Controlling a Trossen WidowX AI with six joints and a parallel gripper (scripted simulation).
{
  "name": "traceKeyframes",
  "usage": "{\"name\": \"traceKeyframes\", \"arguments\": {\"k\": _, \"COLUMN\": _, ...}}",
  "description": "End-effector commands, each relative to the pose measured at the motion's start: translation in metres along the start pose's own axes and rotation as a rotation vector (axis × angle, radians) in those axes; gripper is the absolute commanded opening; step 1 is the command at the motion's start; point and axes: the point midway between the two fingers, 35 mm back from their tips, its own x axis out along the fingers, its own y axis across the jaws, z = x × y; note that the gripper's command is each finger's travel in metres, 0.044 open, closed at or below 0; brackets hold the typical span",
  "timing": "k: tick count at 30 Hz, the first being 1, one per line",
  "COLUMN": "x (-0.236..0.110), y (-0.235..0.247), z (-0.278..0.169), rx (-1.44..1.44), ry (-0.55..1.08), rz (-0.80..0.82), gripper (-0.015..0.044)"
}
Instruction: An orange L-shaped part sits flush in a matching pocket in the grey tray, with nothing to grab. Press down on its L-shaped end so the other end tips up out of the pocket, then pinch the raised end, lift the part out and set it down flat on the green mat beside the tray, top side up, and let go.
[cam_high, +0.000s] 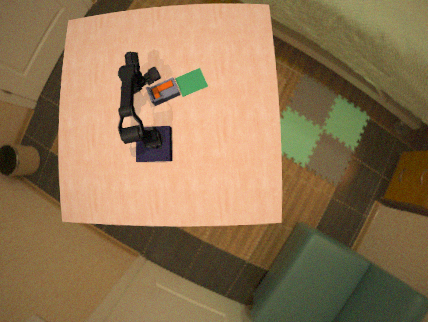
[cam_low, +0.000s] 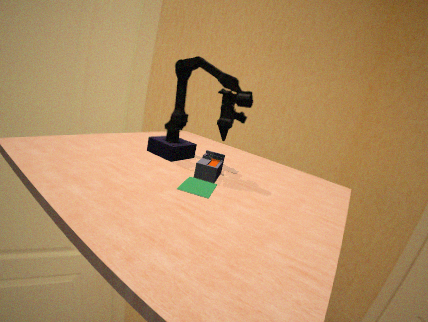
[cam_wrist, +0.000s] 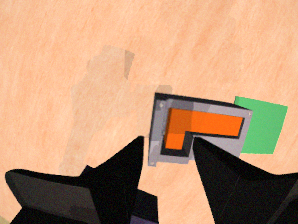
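The orange L-shaped part (cam_high: 165, 87) (cam_low: 215, 163) (cam_wrist: 200, 125) lies flush in the pocket of the grey tray (cam_high: 161, 101) (cam_low: 207, 172) (cam_wrist: 157, 129). Its short L-shaped end points away from the green mat (cam_high: 192, 81) (cam_low: 197, 187) (cam_wrist: 262, 128), which lies right beside the tray. My gripper (cam_high: 151, 78) (cam_low: 223, 137) (cam_wrist: 169, 141) hangs well above the tray, pointing down over the L-shaped end. Its fingers are partly drawn together with a gap between the tips and nothing in them.
The arm's dark base (cam_high: 155, 150) (cam_low: 171, 148) stands on the pink table a little way from the tray. The table's edges are far from the tray on every side.
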Motion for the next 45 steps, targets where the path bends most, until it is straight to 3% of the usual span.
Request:
{"name": "traceKeyframes", "arguments": {"k": 1, "x": 0.008, "y": 0.001, "z": -0.018, "rx": 0.102, "ry": 0.106, "rz": 0.012, "gripper": 0.018}}
{"name": "traceKeyframes", "arguments": {"k": 7, "x": 0.015, "y": 0.001, "z": -0.018, "rx": 0.102, "ry": 0.106, "rz": 0.012, "gripper": 0.018}}
{"name": "traceKeyframes", "arguments": {"k": 14, "x": 0.08, "y": 0.003, "z": -0.026, "rx": 0.102, "ry": 0.106, "rz": 0.012, "gripper": 0.018}}
{"name": "traceKeyframes", "arguments": {"k": 45, "x": 0.118, "y": 0.003, "z": -0.03, "rx": 0.102, "ry": 0.107, "rz": 0.012, "gripper": 0.018}}
